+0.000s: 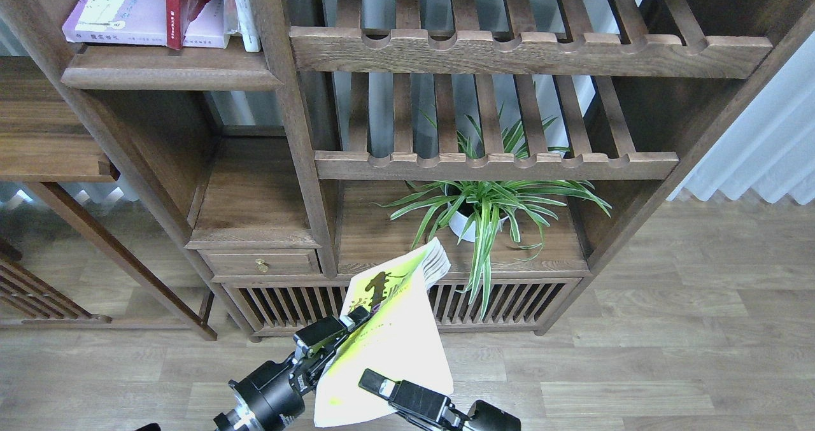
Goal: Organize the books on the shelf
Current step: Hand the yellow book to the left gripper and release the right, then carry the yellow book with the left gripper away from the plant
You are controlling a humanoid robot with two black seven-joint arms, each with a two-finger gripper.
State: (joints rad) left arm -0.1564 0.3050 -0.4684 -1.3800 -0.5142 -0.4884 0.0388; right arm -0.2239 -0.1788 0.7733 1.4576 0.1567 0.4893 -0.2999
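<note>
The yellow-green book (398, 342) with black characters is held in the air low in the head view, in front of the bookcase's base, bent along its length, cover still up, with its page block showing at the top. My left gripper (349, 324) is shut on its left edge. My right gripper (375, 381) clamps its lower edge, with one finger over the cover and the other hidden behind. The shelf (172, 69) is at the upper left. The lavender-white book (121, 11) lies flat on it, and the red book (181, 1) stands leaning on top of that.
White-spined upright books (242, 4) stand at the shelf's right end against the post. Slatted racks (528, 52) fill the upper right. A potted spider plant (484, 208) sits on the lower board just beyond the held book. A small drawer (258, 264) is at the lower left.
</note>
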